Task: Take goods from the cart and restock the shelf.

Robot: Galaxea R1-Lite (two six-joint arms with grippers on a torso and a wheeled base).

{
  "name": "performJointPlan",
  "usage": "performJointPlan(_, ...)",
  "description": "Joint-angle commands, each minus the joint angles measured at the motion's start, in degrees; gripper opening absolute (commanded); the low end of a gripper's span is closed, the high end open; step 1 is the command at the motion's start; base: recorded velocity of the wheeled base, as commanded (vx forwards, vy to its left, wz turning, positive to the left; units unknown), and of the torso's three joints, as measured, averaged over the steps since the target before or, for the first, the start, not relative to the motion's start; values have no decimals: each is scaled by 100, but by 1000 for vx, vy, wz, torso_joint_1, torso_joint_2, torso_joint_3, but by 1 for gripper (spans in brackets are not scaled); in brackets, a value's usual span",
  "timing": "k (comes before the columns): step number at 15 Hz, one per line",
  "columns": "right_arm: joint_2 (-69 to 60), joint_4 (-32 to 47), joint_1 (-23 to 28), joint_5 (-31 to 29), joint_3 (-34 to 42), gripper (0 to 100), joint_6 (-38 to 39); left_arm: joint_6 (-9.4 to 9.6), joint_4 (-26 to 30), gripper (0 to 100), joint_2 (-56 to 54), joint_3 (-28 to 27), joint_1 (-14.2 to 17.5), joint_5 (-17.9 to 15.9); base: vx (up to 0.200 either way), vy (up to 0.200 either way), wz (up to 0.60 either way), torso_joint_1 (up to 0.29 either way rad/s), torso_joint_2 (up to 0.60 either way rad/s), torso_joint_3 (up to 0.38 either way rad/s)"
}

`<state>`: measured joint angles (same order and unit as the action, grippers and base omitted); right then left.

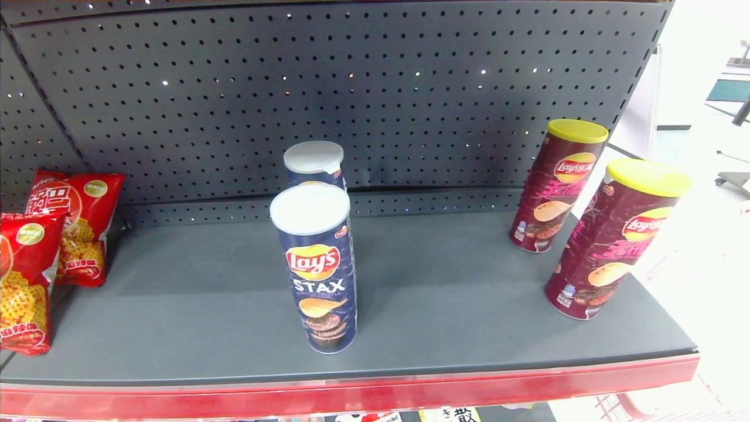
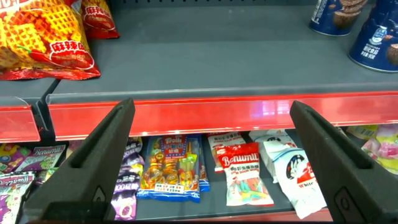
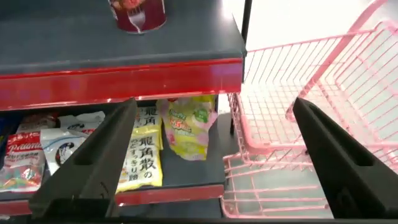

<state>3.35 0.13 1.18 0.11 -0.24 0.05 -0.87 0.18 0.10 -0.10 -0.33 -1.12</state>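
Head view: the shelf (image 1: 176, 305) carries two blue chip cans (image 1: 319, 275) (image 1: 314, 165), one right behind the other, upright behind the middle of the red shelf lip (image 1: 351, 395). Two yellow-lidded maroon cans (image 1: 559, 187) (image 1: 615, 240) stand behind the lip's right end, and two red snack bags (image 1: 76, 228) (image 1: 23, 281) behind its left end. Spread wide and empty, the left gripper (image 2: 211, 104) sits just in front of the lip, touching nothing. Equally wide and empty, the right gripper (image 3: 214, 102) sits before the lip's right end, with the pink wire cart (image 3: 311, 124) just past that end.
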Motion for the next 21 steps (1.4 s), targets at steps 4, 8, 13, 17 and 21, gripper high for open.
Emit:
performJointPlan(4,-335,13,-101,-11,24,100,48,-1,-1,100,8,1,-2,-2,0,0,0,0,0,0)
performJointPlan(8,-335,13,-101,-90,24,100,21,-1,-1,100,8,1,7,-2,0,0,0,0,0,0)
performJointPlan(13,-335,13,-101,-108,24,100,13,-1,-1,100,8,1,7,-2,0,0,0,0,0,0)
performJointPlan(17,-335,13,-101,-116,24,100,13,-1,-1,100,8,1,-2,-2,0,0,0,0,0,0)
performJointPlan(21,-335,13,-101,-116,24,100,13,-1,-1,100,8,1,-2,-2,0,0,0,0,0,0)
